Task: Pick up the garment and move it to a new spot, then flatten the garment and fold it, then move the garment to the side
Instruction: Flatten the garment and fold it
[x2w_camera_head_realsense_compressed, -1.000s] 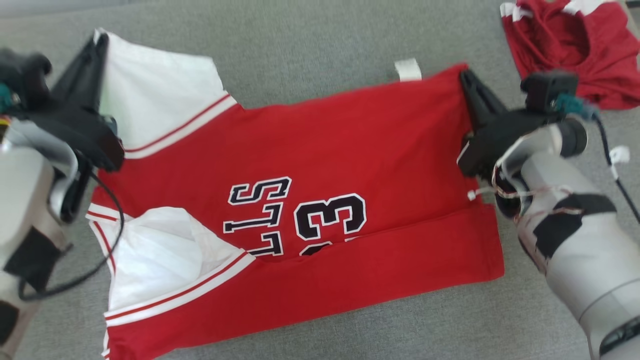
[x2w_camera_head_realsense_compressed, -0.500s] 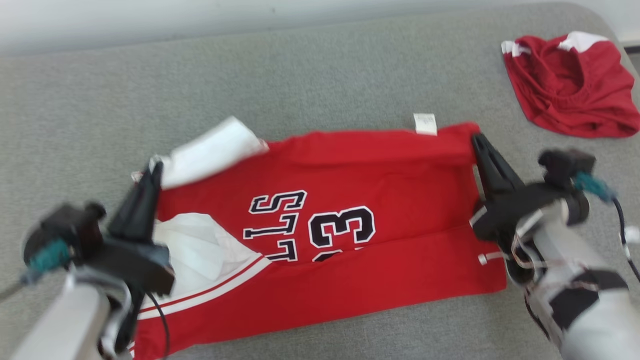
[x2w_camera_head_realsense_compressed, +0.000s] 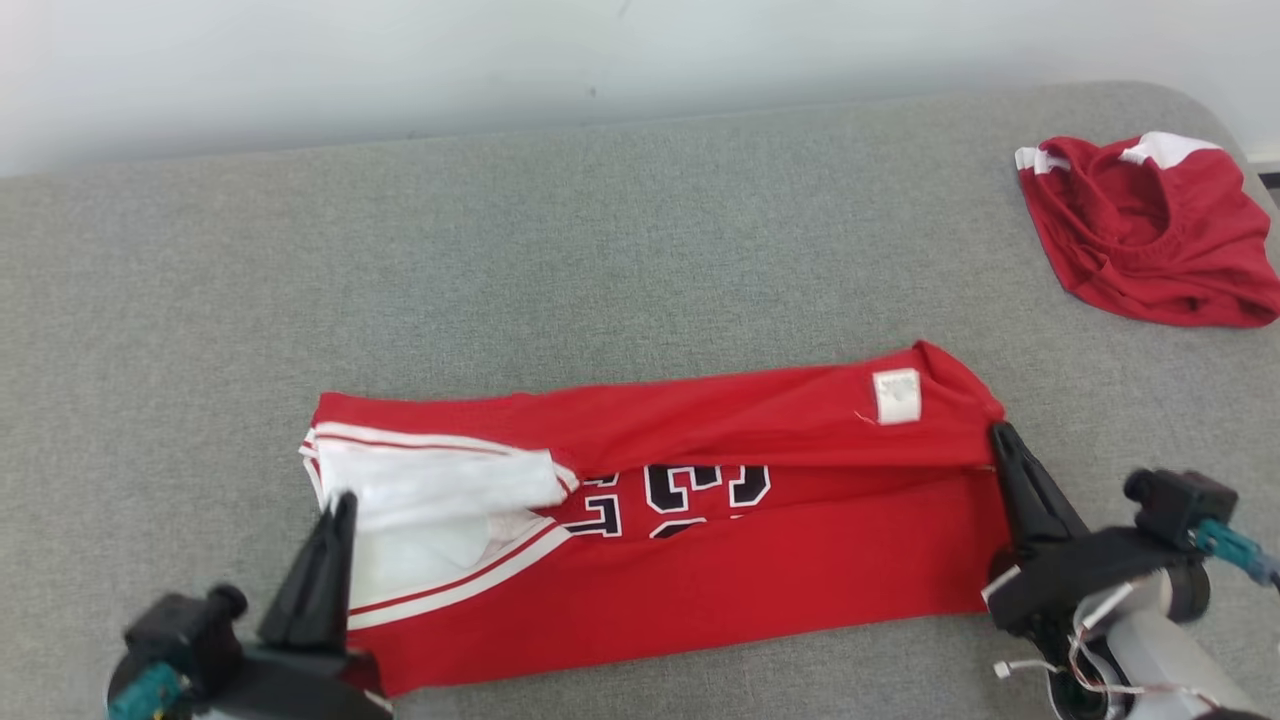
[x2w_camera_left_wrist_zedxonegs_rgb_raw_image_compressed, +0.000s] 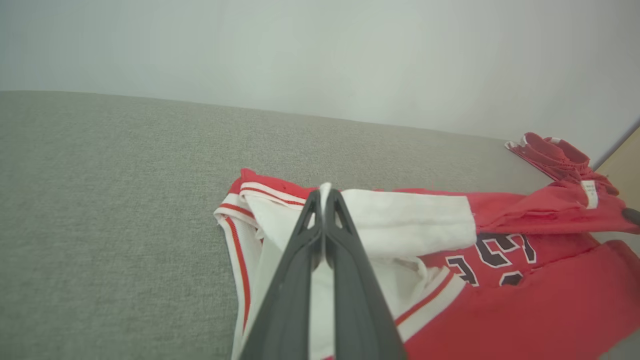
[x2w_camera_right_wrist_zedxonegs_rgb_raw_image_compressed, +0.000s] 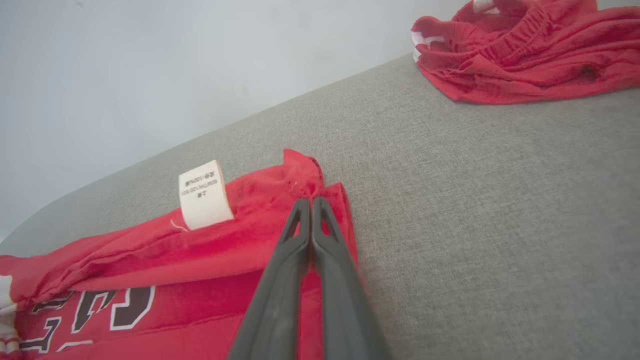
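The garment (x2w_camera_head_realsense_compressed: 700, 580) is a red jersey with white sleeves and black lettering, lying as a long band on the grey cushion (x2w_camera_head_realsense_compressed: 600, 250). Its far edge is doubled over toward me, with a white label (x2w_camera_head_realsense_compressed: 896, 396) facing up. My left gripper (x2w_camera_head_realsense_compressed: 343, 497) is shut on the white sleeve cloth at the band's left end; in the left wrist view the left gripper (x2w_camera_left_wrist_zedxonegs_rgb_raw_image_compressed: 325, 192) pinches white fabric. At the right end, my right gripper (x2w_camera_head_realsense_compressed: 1000, 430) is shut on the red hem corner, and in the right wrist view the right gripper (x2w_camera_right_wrist_zedxonegs_rgb_raw_image_compressed: 311, 201) clamps it beside the label (x2w_camera_right_wrist_zedxonegs_rgb_raw_image_compressed: 204, 195).
A second red garment (x2w_camera_head_realsense_compressed: 1150, 230) lies crumpled at the cushion's far right corner. A pale wall (x2w_camera_head_realsense_compressed: 400, 60) runs behind the cushion. Bare grey cushion stretches beyond and to the left of the jersey.
Both grippers have drawn the jersey's far edge toward me, folding it over the lettering. The head camera has tilted up, so the wall now shows.
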